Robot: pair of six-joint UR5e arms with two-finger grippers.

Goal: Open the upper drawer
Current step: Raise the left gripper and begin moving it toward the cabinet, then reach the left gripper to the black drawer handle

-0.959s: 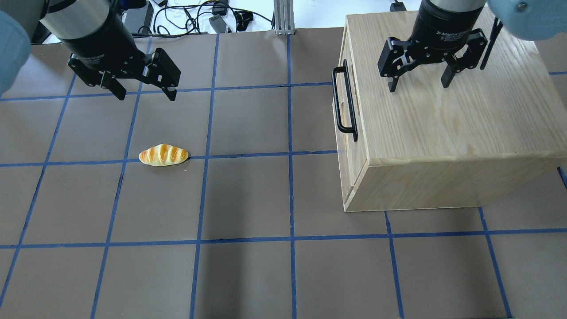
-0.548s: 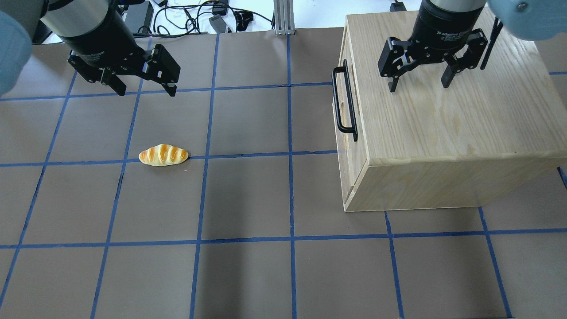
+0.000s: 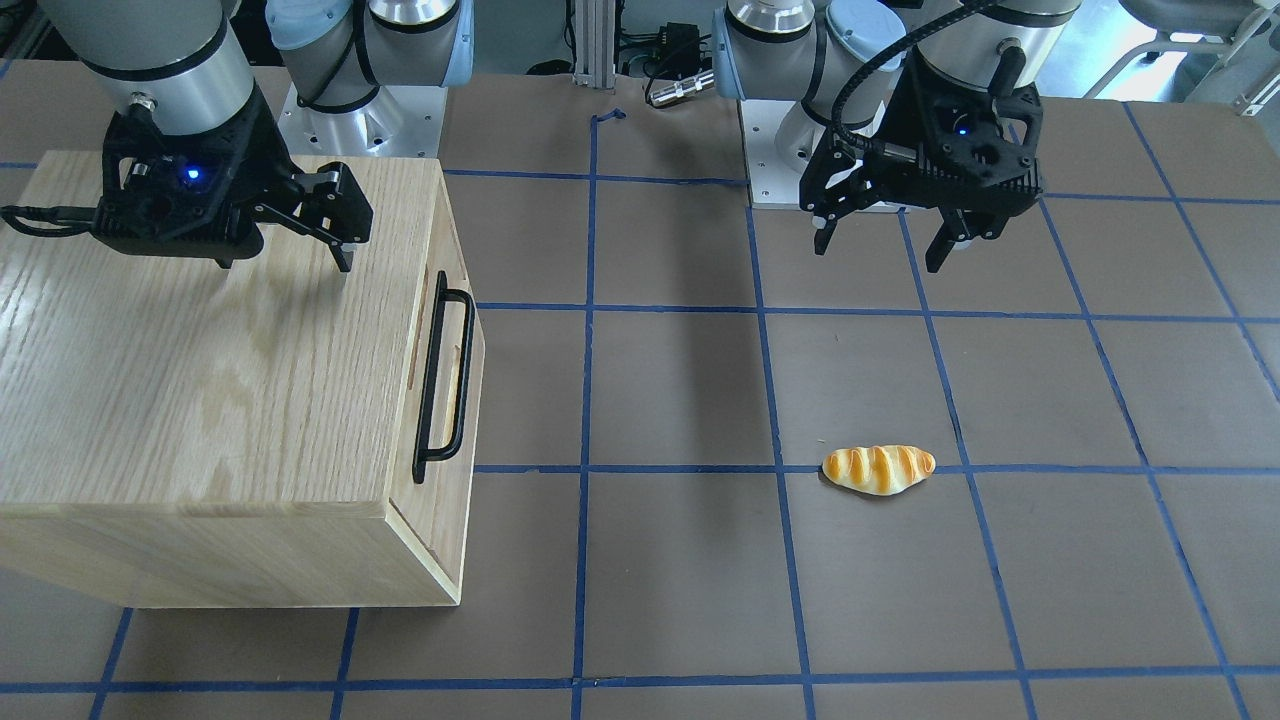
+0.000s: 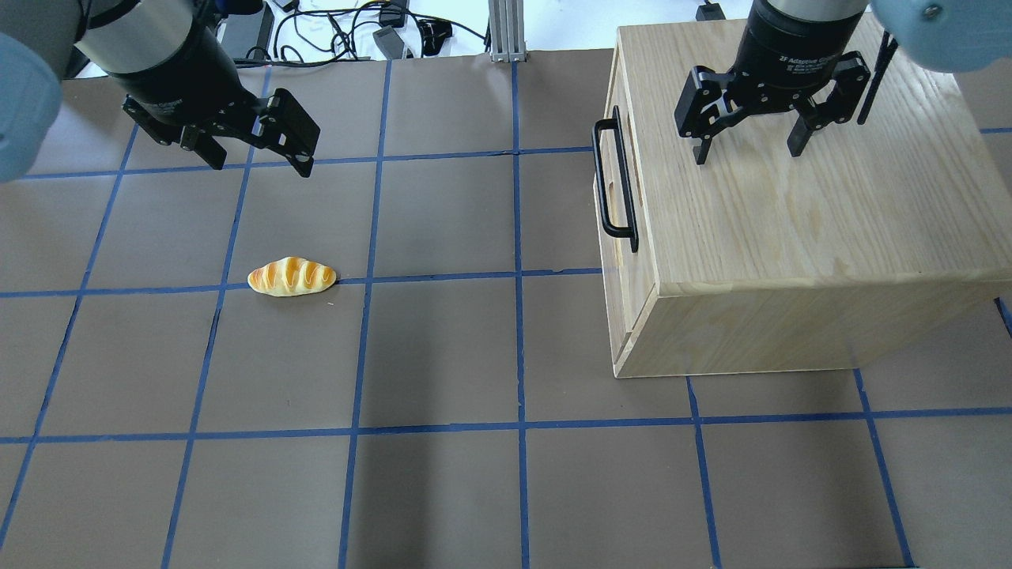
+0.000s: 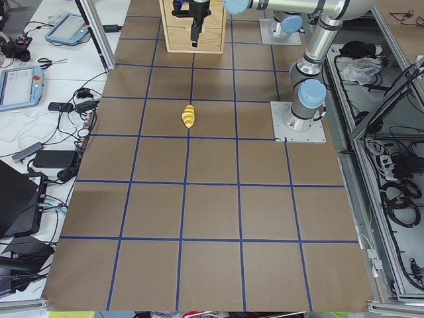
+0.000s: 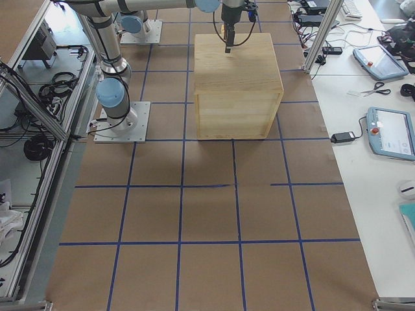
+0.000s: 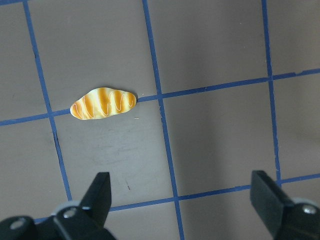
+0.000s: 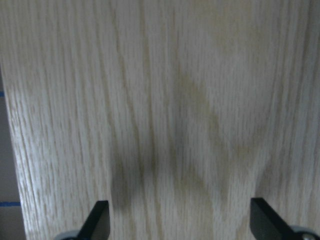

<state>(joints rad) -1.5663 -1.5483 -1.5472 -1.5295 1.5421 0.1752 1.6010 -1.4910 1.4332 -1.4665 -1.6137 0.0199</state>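
Observation:
The upper drawer (image 4: 634, 269) is shut in the oak-grain cabinet (image 4: 798, 213), and its front faces the table's middle. Its long black bar handle (image 4: 613, 183) also shows in the front-facing view (image 3: 442, 380), over the pale front panel (image 3: 452, 365). My right gripper (image 4: 747, 152) is open and empty, hovering over the cabinet top behind the handle; the right wrist view (image 8: 181, 222) shows only wood grain between its fingers. My left gripper (image 4: 259, 164) is open and empty above the table, far left of the cabinet.
A toy bread roll (image 4: 292, 276) lies on the brown mat on a blue tape line, in front of my left gripper; it also shows in the left wrist view (image 7: 103, 103). Cables and devices lie beyond the table's far edge.
My left gripper has shifted slightly toward the table's far edge. The right gripper, the cabinet and the bread roll have not moved.

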